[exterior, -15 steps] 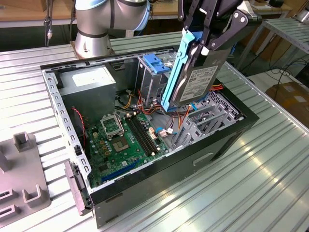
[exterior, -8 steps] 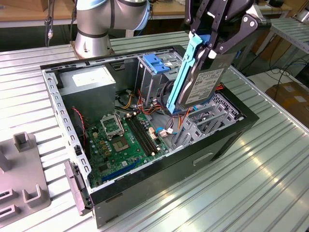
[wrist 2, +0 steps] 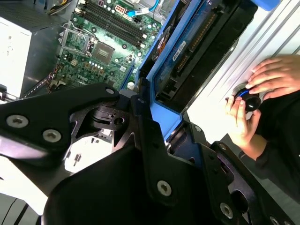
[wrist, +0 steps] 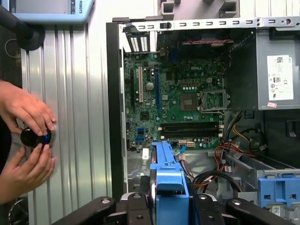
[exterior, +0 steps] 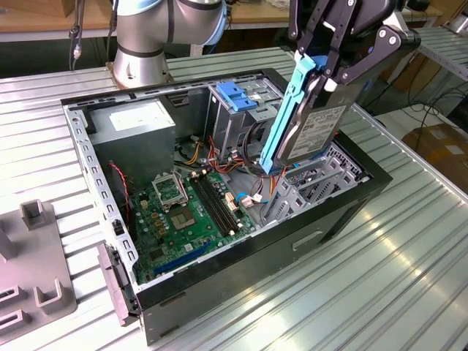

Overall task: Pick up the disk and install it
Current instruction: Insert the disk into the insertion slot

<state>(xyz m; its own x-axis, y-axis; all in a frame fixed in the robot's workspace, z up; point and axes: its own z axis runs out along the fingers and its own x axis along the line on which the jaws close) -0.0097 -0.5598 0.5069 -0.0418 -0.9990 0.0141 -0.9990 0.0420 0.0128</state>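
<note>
Over the front end of the open case (exterior: 219,296), the gripper (exterior: 333,69) has the disk (exterior: 322,128) pinched by its upper end, with black fingers (exterior: 364,58) tight on either side of it. The disk hangs nearly upright, leaning a bit so the top tips toward the exterior view's right. Its light-blue bracket (exterior: 289,110) runs down the edge facing the exterior view's left. The lower end hangs in the air above the cables (exterior: 252,194) near the motherboard (exterior: 183,212). The silver drive cage (exterior: 238,110) with the blue tab sits just beside the disk, toward the exterior view's left. The grey power-supply box (exterior: 135,128) is in the far corner, well apart from the disk. The case lies open side up on a ribbed metal table (exterior: 380,292). In the first wrist view, a person's two hands (wrist: 26,110) are over that table just beside the case, cupped around a small black knob (wrist: 35,137) with a blue spot.
</note>
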